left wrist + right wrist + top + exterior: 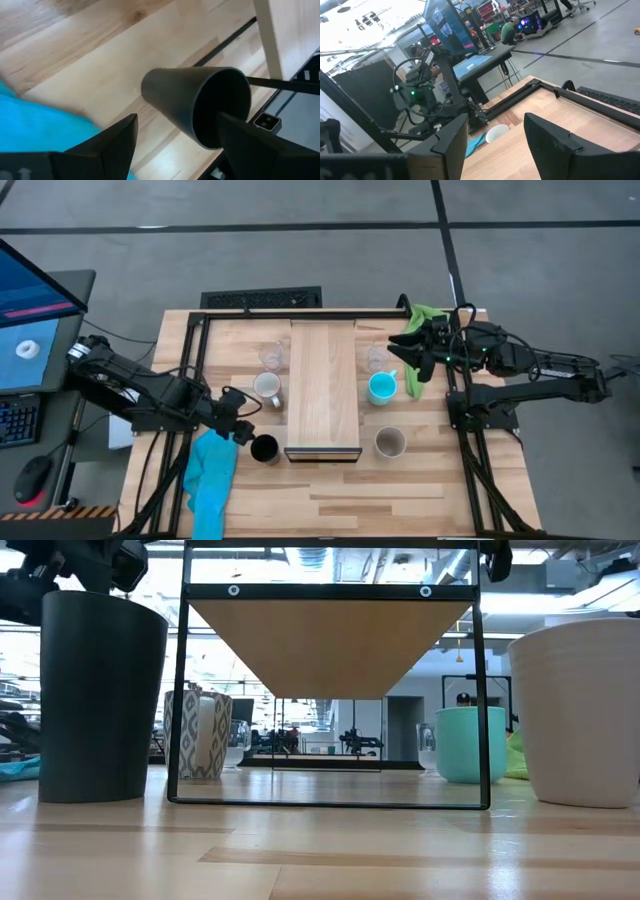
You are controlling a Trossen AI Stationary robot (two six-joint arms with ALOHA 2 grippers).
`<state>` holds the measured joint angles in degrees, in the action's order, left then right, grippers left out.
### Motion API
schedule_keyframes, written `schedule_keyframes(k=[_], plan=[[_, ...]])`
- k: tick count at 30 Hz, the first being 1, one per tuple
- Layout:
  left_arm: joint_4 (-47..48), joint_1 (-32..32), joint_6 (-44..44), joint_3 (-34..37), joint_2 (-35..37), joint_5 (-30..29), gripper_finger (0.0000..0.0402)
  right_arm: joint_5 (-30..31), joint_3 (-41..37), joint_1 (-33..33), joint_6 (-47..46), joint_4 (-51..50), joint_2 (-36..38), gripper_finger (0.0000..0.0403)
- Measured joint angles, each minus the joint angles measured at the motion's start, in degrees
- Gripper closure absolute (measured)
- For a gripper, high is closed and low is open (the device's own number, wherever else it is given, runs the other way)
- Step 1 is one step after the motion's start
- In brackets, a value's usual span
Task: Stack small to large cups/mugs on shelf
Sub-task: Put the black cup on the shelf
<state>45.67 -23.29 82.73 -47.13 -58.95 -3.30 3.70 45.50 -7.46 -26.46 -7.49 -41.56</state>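
Note:
The light-wood shelf (322,390) stands mid-table on a dark frame. The black cup (264,448) stands upright on the table by the shelf's near left corner. My left gripper (240,430) is open just left of and above it. In the left wrist view its fingers (115,145) stand either side of the cup (200,105) without plain touch. The white mug (268,388) and a clear glass cup (271,356) stand left of the shelf. The turquoise mug (382,388), the other glass cup (378,358) and the beige-grey cup (390,443) stand right of it. My right gripper (415,375) is open and empty, raised beside the turquoise mug.
A blue cloth (212,475) lies at the table's near left, under my left arm. A green cloth (425,315) lies at the far right corner. The shelf's dark frame (330,802) leaves a gap beneath the plank. A monitor and keyboard stand off the table's left.

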Motion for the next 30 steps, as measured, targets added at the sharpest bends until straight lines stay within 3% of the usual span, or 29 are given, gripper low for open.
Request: schedule_keyframes(k=[11, 18, 23, 30], plan=[[-0.67, 0.00, -2.96, 0.37, -8.11, 5.04, 0.0141, -0.87, 0.00, -0.01, -0.01, -0.26, -0.01, 0.0187], [-0.65, 0.00, -2.92, 0.37, -9.27, 5.86, 0.0155, -0.88, 0.00, 0.00, 0.00, -0.26, 0.00, 0.0187], [-0.63, 0.02, -1.92, 0.37, -9.25, 5.98, 0.0228, -0.90, 0.00, 0.00, 0.00, -0.26, 0.00, 0.0187], [-0.50, 0.02, 0.00, 0.39, -9.25, 5.91, 0.0373, -0.90, 0.00, -0.01, -0.02, -0.26, -0.04, 0.0187]])
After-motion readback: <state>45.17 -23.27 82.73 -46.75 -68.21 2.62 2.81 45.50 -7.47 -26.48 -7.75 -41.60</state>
